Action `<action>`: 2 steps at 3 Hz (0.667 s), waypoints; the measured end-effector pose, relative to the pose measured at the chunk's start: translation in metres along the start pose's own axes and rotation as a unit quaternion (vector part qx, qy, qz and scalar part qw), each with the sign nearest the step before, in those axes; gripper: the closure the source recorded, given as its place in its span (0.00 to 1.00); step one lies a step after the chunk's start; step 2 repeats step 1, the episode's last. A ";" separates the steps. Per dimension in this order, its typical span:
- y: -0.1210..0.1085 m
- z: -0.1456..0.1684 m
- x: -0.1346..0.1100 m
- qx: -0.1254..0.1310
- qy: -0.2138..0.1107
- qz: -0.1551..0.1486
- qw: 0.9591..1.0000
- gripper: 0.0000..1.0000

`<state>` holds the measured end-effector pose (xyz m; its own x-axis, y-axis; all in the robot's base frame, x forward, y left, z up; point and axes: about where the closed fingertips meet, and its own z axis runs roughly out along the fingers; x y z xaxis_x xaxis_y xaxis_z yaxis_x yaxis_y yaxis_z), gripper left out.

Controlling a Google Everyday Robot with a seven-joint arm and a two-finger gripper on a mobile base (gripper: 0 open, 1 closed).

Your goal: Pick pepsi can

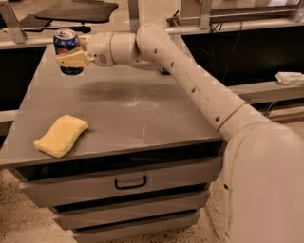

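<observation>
The pepsi can [66, 45] is a small upright blue can with a silver top. It is held in the air above the far left part of the grey cabinet top [142, 114]. My gripper [71, 58] is shut on the can, with a cream finger [73, 59] across its front. The arm reaches in from the right across the cabinet top.
A yellow sponge [62, 135] lies on the near left of the cabinet top. The cabinet has drawers with a handle [130, 182] in front. A shelf rail [266, 88] with a white cloth [289, 77] runs at the right. A dark board [78, 9] lies behind.
</observation>
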<state>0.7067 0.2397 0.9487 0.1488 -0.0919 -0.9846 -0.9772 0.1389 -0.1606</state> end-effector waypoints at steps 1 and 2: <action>0.004 0.004 0.001 -0.006 0.001 -0.001 1.000 1.00; 0.004 0.004 0.001 -0.006 0.001 -0.001 1.000 1.00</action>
